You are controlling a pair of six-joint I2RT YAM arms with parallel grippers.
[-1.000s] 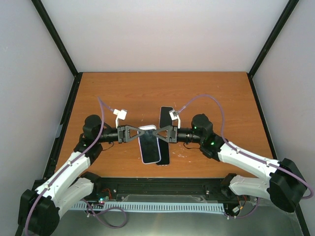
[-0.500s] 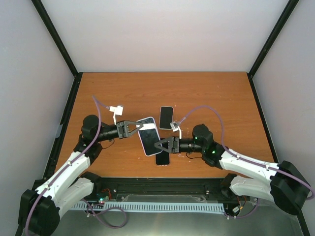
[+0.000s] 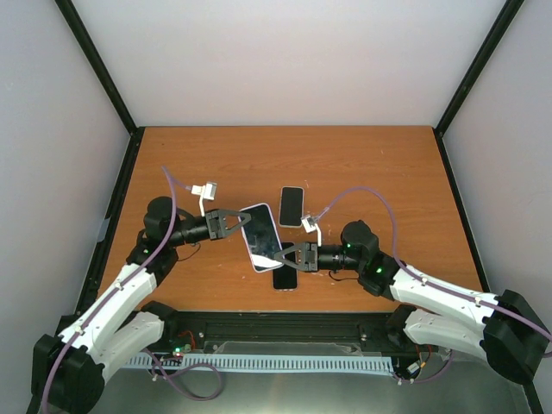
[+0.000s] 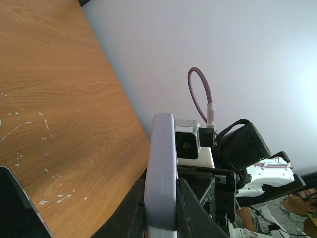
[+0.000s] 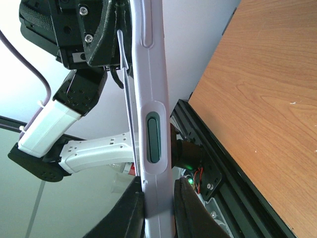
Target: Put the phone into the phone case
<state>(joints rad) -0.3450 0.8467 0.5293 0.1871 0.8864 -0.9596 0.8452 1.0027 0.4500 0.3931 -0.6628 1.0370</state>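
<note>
Phone case [image 3: 261, 237], lilac, hangs above the table [image 3: 388, 172], pinched at opposite corners by left jaws and right jaws.

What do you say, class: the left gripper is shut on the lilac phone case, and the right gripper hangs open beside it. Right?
No. The left gripper is shut on the lilac phone case, but the right gripper is shut on it too, as the right wrist view shows.
</note>
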